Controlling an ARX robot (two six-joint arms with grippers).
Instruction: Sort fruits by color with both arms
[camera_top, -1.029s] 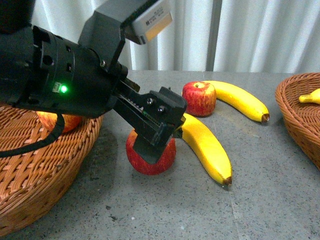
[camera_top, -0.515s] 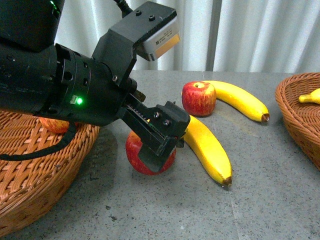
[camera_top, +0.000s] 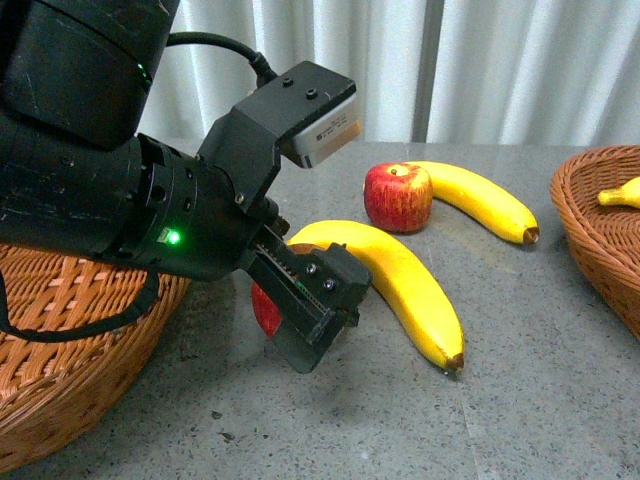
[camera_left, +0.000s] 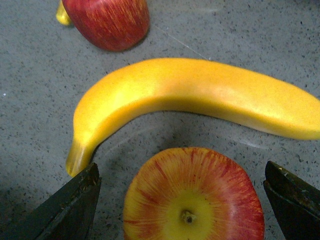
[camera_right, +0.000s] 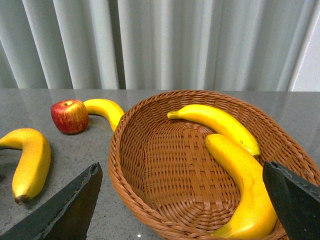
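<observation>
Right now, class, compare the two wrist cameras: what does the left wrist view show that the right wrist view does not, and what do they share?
Only the left wrist view: a red-and-yellow apple seen from above, stem up, between the fingers of the open left hand. Only the right wrist view: a wicker basket holding two bananas, a pale curtain behind, and the open right hand facing the basket. Both: the grey table, a curved banana lying on it, and a second red apple beyond it.
</observation>
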